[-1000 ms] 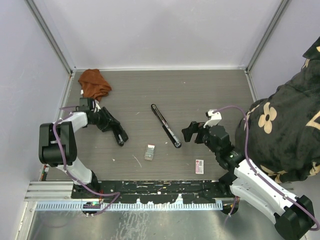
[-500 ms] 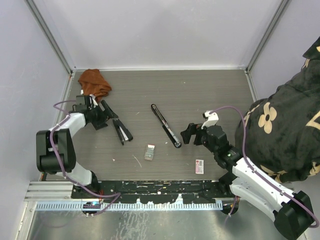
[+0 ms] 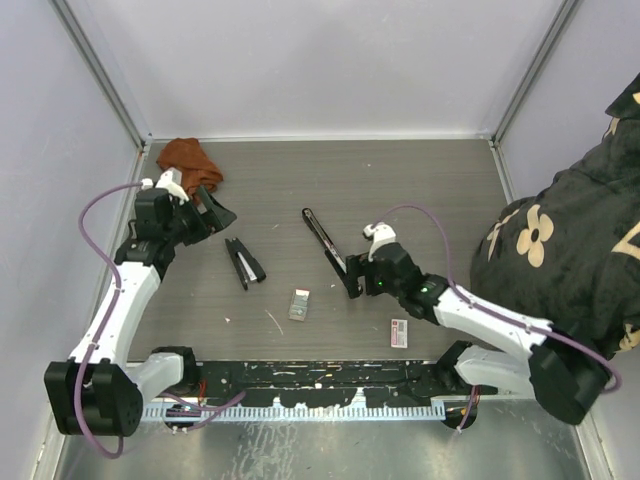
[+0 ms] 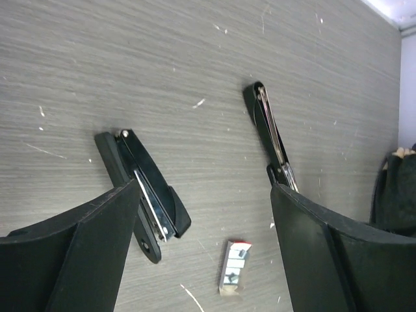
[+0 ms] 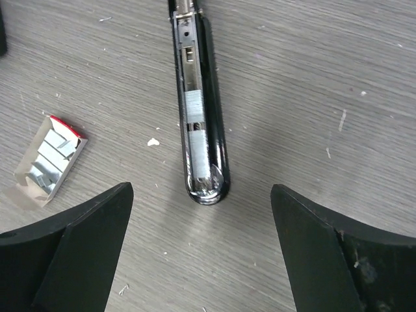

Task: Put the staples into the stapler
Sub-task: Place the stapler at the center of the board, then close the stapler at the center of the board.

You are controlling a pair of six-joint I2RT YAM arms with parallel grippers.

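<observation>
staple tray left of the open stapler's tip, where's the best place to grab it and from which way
The staple tray is probably best pinched across its two long walls, about mid-length, coming straight down from above. It lies flat with its open face up and the strips exposed, so those walls are its narrow span. Turn the grip to match its slant.

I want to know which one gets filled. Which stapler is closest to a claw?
The long thin stapler in the middle of the table: its near end lies right at the right claw. The shorter black stapler sits apart, farther left.
</observation>
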